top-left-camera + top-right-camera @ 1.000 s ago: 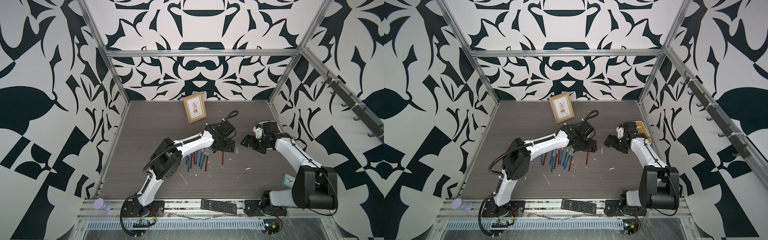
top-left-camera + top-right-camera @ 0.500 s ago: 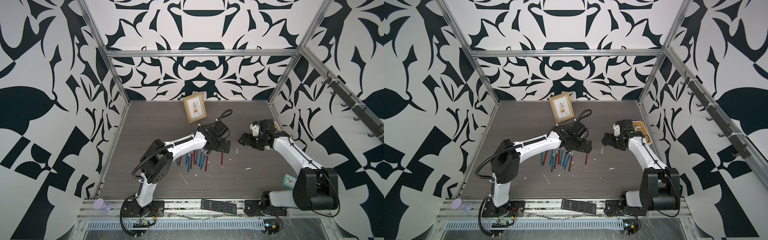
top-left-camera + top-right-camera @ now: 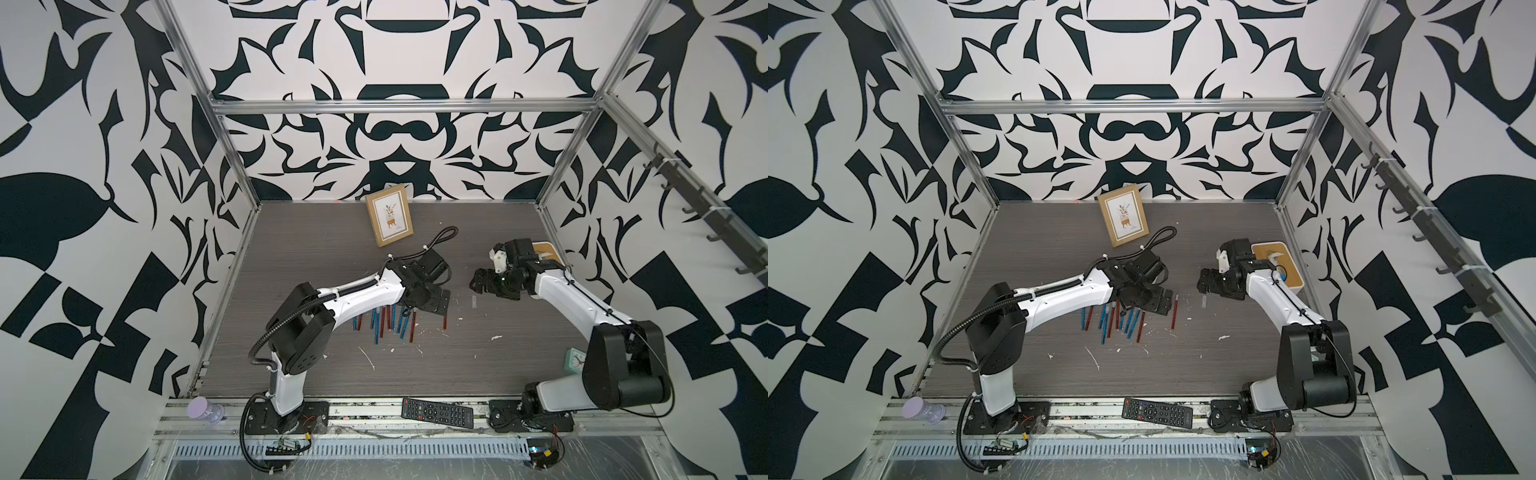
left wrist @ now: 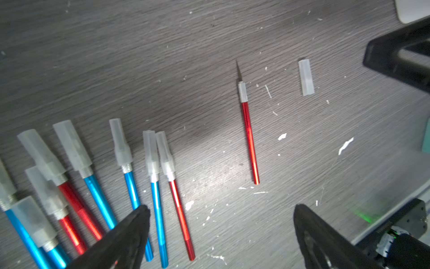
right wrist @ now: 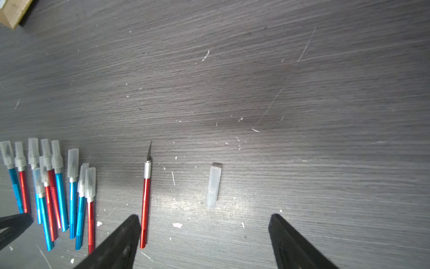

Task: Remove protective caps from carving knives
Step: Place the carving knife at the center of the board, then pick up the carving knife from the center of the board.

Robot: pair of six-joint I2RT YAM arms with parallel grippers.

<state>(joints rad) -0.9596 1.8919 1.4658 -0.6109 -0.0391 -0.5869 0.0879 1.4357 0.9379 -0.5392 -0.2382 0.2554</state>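
On the dark grey wood-grain bench point(image 3: 316, 257), near its middle, lies the bundle of thin metallic blue and red carving knives point(image 5: 59, 186), roughly ten of them, side by side and partly overlapping, so the count is not sure. Each one visible wears its translucent whitish plastic sleeve over the blade end, so none of this group has been dealt with. The left gripper point(image 4: 221, 207) hangs above the right side of the bundle with its black fingers spread wide and nothing between them. Just to the right of the bundle, apart from it and parallel to it, lies a single red-handled knife point(image 4: 249, 135) with its silver collar and pointed blade bare. This is the one finished piece. Further toward the right edge of the bench lies its loose cap point(image 5: 214, 186), a short flat tube resting flat on the wood and touching neither knife nor finger. The right gripper point(image 5: 204, 216) hovers near that cap, toward the back edge in both top views, equally wide open and empty. By this showing the job has barely begun, with one cap off and the whole bundle left to strip.
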